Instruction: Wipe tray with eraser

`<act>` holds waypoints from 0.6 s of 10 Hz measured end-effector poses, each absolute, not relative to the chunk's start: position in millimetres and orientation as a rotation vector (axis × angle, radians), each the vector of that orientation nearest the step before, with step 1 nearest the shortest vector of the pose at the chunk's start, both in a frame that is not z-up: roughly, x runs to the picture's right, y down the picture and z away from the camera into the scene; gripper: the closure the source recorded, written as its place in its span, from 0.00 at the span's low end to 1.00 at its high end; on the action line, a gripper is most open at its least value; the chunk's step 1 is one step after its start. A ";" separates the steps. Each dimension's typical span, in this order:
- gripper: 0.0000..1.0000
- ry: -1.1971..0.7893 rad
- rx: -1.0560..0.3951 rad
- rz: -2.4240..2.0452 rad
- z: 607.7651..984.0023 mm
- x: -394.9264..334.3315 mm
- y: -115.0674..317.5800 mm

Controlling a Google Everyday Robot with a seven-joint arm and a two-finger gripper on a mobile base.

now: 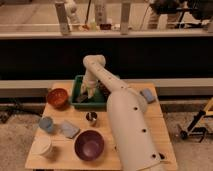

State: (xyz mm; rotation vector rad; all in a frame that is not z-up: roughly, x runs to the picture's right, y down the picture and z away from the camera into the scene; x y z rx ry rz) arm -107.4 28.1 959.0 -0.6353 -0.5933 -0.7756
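Camera view: on the wooden table (70, 112), at its left, stand a white cup (42, 146), a blue-grey pad (46, 124) and an orange-red bowl (57, 97). Just right of the bowl lies the green tray (76, 90), at the table's far edge. The gripper (89, 93) is down inside it, above a dark block, apparently the eraser (83, 98), near the tray's front left. Its grip cannot be told. A purple bowl (89, 145) sits nearer the front.

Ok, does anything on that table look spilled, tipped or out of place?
Nothing stands out. The red bowl, purple bowl and metal cup sit upright, the green tray lies flat, and the gripper is down inside the tray.
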 end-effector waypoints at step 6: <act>1.00 -0.545 -0.655 -0.733 962.3 -51.7 28.6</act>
